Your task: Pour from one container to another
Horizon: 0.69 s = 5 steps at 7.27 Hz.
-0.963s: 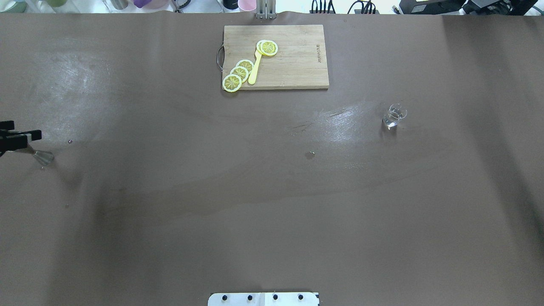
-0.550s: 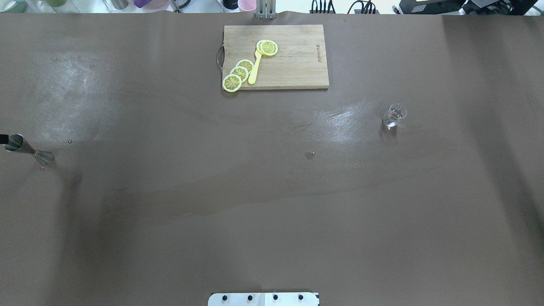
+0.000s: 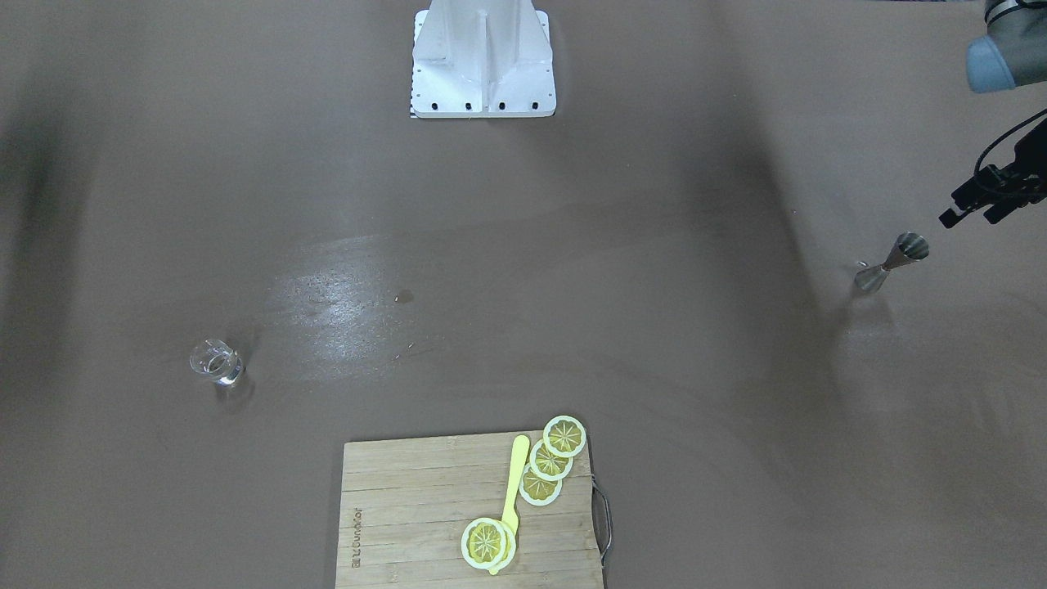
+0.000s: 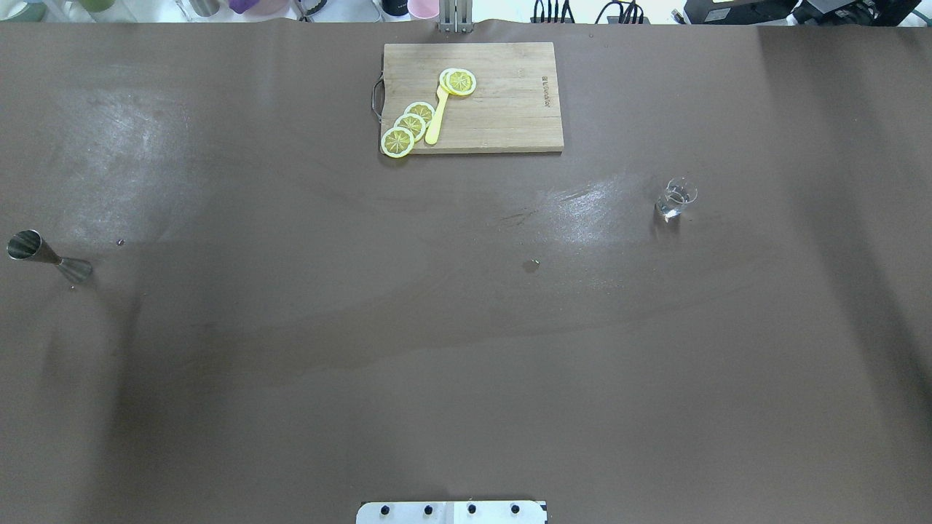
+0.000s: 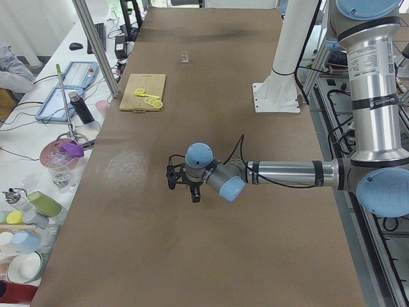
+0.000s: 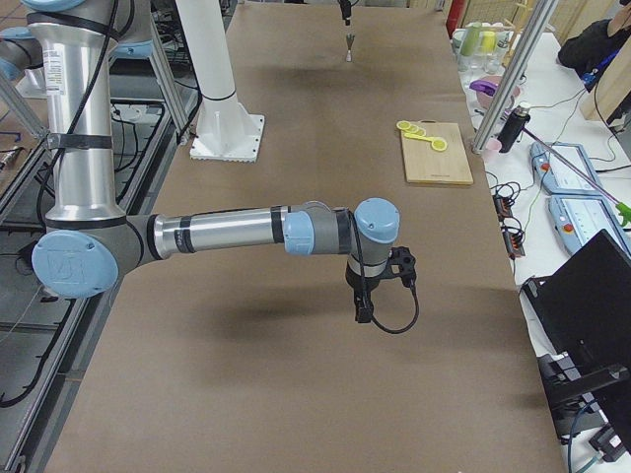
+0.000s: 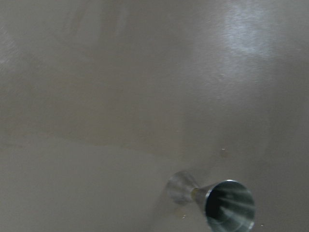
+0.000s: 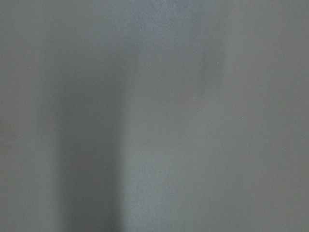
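Note:
The steel jigger stands upright near the table's left end; the left wrist view shows its open cup at lower right. My left gripper hovers open just beside and above it, apart from it, with nothing between the fingers. The clear glass tumbler stands alone on the right half, also visible as a small glass in the front view. My right gripper hangs over bare table; it is open. The right wrist view shows only the table cover.
A wooden cutting board with lemon slices and a yellow spoon lies at the far middle. The robot's base stands at the near edge. A small wet spot marks the brown cover.
My left gripper, which hovered above the jigger's upper cup, has pulled back to the left out of the overhead view. The jigger stays standing where it was.

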{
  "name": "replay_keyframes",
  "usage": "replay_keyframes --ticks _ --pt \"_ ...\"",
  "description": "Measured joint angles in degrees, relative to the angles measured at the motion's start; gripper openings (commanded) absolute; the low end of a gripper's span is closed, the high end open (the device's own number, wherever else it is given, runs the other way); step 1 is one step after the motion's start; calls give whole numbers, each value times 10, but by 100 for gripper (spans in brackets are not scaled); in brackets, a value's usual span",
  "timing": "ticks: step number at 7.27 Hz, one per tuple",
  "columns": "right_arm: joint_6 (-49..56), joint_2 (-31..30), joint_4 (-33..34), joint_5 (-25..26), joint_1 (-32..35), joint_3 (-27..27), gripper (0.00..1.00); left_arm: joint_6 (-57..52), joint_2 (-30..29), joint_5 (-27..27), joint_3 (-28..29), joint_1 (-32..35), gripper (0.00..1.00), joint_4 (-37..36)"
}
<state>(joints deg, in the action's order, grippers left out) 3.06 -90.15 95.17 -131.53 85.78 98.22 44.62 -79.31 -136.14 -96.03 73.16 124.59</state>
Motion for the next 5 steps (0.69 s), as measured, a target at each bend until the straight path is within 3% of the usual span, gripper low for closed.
replay_keyframes --ticks 3,5 --pt "0 2 0 -1 0 3 100 -296 -14 4 -2 88 99 -194" --pt "-1 3 0 -1 2 4 100 -428 -20 7 -2 143 99 -261"
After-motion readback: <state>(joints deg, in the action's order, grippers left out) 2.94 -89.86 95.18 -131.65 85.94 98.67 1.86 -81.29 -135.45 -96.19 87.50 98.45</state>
